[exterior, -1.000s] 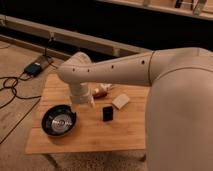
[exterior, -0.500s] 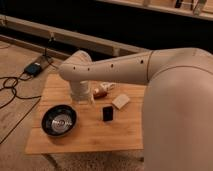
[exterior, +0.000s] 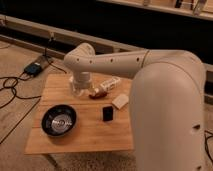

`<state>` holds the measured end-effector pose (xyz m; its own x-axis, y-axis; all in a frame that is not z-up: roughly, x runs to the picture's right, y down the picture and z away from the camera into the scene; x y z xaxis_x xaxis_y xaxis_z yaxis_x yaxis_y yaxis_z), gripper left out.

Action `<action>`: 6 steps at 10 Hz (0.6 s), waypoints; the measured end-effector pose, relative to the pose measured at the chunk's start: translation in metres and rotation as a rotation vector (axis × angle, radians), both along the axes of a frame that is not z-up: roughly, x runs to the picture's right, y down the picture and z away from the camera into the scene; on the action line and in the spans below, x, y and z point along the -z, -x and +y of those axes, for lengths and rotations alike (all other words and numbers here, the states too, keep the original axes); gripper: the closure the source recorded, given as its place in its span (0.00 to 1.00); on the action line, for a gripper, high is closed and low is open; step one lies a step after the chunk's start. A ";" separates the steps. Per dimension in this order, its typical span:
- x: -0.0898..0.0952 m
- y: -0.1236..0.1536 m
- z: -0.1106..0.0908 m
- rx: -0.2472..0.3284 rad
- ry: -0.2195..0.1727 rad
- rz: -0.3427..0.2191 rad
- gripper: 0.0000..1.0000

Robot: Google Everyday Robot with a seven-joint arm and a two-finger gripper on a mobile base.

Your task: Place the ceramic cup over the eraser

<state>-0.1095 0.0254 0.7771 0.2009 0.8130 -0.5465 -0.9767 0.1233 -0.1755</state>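
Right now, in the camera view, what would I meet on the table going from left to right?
Black bowl → gripper, well above the back left of the table → small reddish item → black eraser → beige block.

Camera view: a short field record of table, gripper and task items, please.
gripper: well above the table's back-left
ceramic cup: cannot be told apart from the gripper
eraser: mid-table, uncovered
black bowl: front-left of table
beige block: just behind-right of eraser
table: wooden
task: not yet done
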 end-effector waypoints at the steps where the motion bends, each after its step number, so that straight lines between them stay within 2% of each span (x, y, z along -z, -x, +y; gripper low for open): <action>1: -0.013 -0.001 -0.007 0.024 0.007 -0.018 0.35; 6: -0.058 0.029 -0.038 0.158 0.028 -0.103 0.35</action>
